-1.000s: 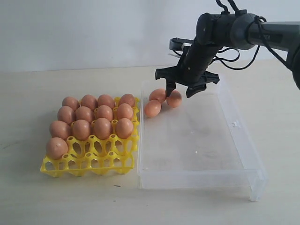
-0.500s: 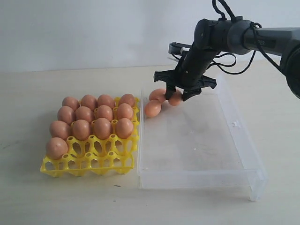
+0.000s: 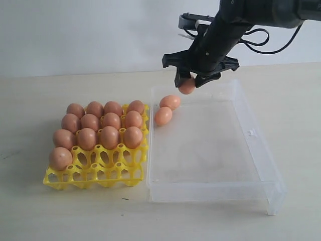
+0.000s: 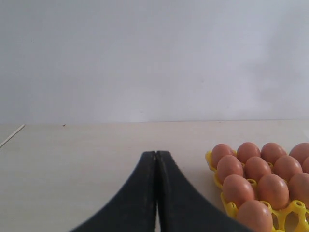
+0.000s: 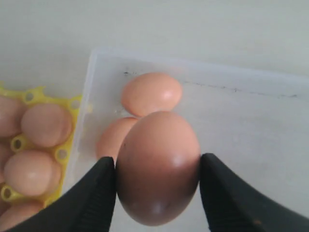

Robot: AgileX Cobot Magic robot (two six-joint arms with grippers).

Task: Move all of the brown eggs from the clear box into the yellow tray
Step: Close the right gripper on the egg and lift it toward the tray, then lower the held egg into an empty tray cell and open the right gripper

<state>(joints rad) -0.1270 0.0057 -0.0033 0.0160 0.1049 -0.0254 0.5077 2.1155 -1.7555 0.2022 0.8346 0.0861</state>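
Sixteen brown eggs (image 3: 109, 136) in all: one gripped in the right claw (image 3: 187, 84), two below it in the single clear box (image 3: 210, 150), thirteen beyond in the single yellow tray (image 3: 95, 176).

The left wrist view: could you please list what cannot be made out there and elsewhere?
- Left wrist view: bright yellow plastic egg tray cut off by the frame edge.
- Right wrist view: held orange-brown egg half hides a loose egg.
- Exterior view: left gripper outside frame.
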